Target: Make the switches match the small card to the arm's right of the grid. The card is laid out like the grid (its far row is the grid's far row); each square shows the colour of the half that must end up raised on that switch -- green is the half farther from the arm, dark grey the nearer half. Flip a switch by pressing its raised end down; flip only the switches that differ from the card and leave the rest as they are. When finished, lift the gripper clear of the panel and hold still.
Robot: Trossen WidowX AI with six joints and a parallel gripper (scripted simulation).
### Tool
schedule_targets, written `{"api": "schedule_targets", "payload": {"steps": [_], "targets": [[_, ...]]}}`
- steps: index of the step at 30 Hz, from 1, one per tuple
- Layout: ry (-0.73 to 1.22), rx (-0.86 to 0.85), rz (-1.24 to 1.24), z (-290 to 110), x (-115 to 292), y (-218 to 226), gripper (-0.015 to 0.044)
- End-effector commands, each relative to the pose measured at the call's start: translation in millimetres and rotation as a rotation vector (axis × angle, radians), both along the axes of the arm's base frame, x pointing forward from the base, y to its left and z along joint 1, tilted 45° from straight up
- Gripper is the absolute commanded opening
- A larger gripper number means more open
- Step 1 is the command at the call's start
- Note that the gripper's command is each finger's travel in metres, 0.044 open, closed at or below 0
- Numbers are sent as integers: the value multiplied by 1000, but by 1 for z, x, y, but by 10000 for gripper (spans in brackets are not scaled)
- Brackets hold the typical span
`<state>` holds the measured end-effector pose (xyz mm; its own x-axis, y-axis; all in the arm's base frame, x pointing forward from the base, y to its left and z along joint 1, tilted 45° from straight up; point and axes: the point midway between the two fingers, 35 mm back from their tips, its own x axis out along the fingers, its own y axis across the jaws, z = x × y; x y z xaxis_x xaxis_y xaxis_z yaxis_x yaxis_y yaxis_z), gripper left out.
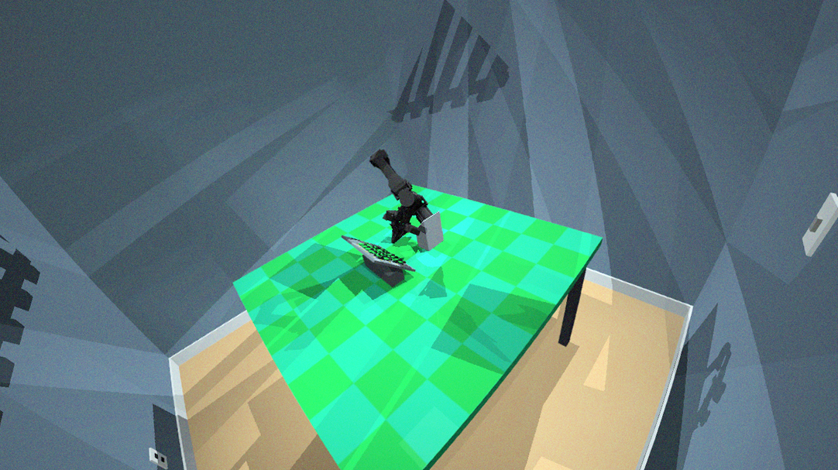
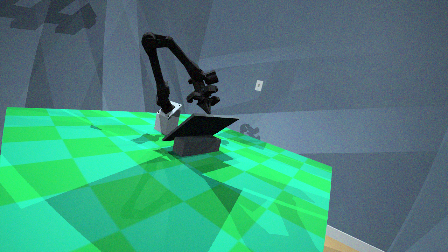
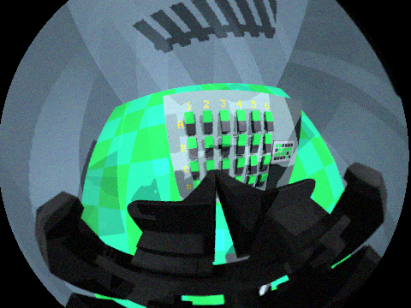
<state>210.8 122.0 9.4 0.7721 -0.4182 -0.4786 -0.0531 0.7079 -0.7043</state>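
Observation:
The grey switch panel (image 1: 354,242) (image 2: 200,125) (image 3: 175,115) stands tilted on a dark block on the table. Its grid of green and dark grey rocker switches (image 1: 382,253) (image 3: 229,143) has yellow column numbers and row letters. The small card (image 3: 283,151) lies at the panel's right edge in the wrist view. My gripper (image 2: 207,111) (image 3: 214,174) (image 1: 399,234) is shut and empty. Its tips hang a little above the panel's near rows. In the wrist view the fingers hide the lowest row's middle switches.
The arm's grey base box (image 1: 431,230) (image 2: 166,120) stands right behind the panel. The green chequered table (image 1: 418,331) (image 2: 93,188) ends in edges to the right and front. A dark block (image 2: 195,145) carries the panel.

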Motion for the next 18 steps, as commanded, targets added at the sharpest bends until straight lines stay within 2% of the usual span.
{"api": "schedule_targets", "payload": {"steps": [1,12,18], "targets": [[-12,12,-1,7,0,4,0],[0,14,-3,66,8,-49,0],[-12,5,-1,83,4,-75,0]]}}
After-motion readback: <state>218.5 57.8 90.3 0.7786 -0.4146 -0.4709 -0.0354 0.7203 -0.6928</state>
